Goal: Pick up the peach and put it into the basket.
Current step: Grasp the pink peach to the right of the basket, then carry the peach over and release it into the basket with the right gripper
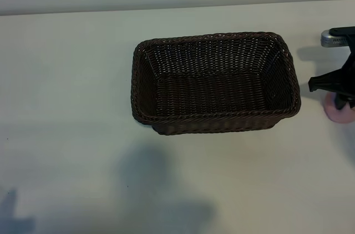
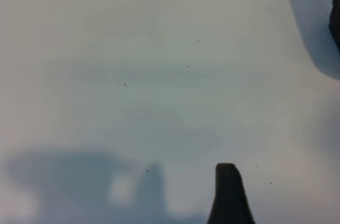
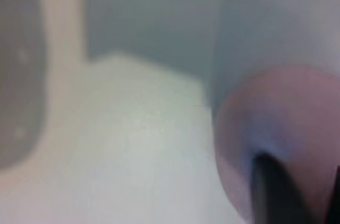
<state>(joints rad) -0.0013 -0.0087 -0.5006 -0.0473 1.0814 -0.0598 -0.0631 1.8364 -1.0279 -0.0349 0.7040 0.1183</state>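
Observation:
The pale pink peach (image 1: 339, 113) rests on the white table at the far right edge, a little to the right of the basket (image 1: 213, 37). My right gripper (image 1: 339, 101) is down over it, fingers nearly closed. In the right wrist view the peach (image 3: 287, 123) fills the near corner, with a dark finger (image 3: 271, 192) pressed on it. The dark brown wicker basket stands empty at mid-table. My left gripper (image 2: 164, 208) is outside the exterior view; it hangs open over bare table with nothing in it, and one finger (image 2: 228, 195) shows.
The white table (image 1: 72, 134) stretches wide to the left of and in front of the basket. A wall runs along the back edge. The basket's dark corner (image 2: 336, 14) shows at the edge of the left wrist view.

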